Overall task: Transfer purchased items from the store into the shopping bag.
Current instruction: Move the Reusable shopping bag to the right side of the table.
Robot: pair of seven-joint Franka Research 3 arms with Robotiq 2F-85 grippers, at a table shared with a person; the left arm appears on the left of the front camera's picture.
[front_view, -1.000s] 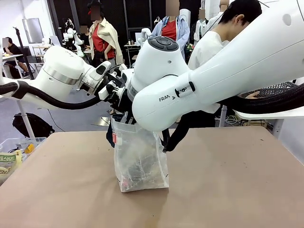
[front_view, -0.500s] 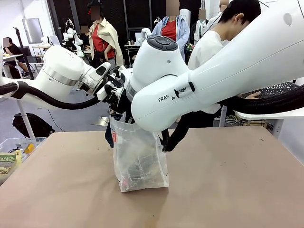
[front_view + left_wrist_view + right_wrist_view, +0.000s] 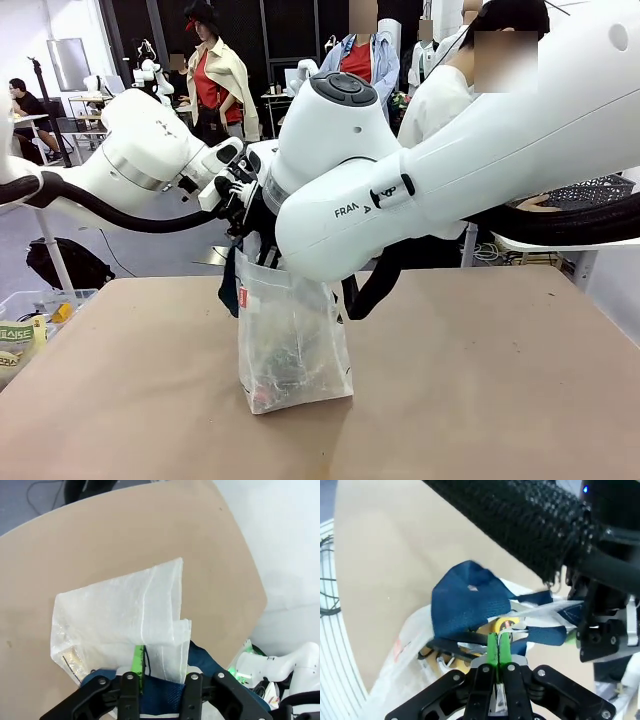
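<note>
Item: tall translucent frosted-plastic shopping bag (image 3: 293, 340) with navy blue strap handles (image 3: 470, 602) and a small red tag. It stands upright near the middle of the brown table (image 3: 480, 390), between both arms.

Contents: we make out dark and pale goods low inside, so loading appears well along; which goods they are we cannot tell.

Right gripper (image 3: 497, 642): green pads pressed together, pinching thin bag material or strap at the bag's mouth.

Left gripper (image 3: 159, 677): jaws narrow, set about the navy strap and frosted rim; whether it grips we cannot tell.

Remaining, in our judgement: lifting or closing the bag by its handles.
</note>
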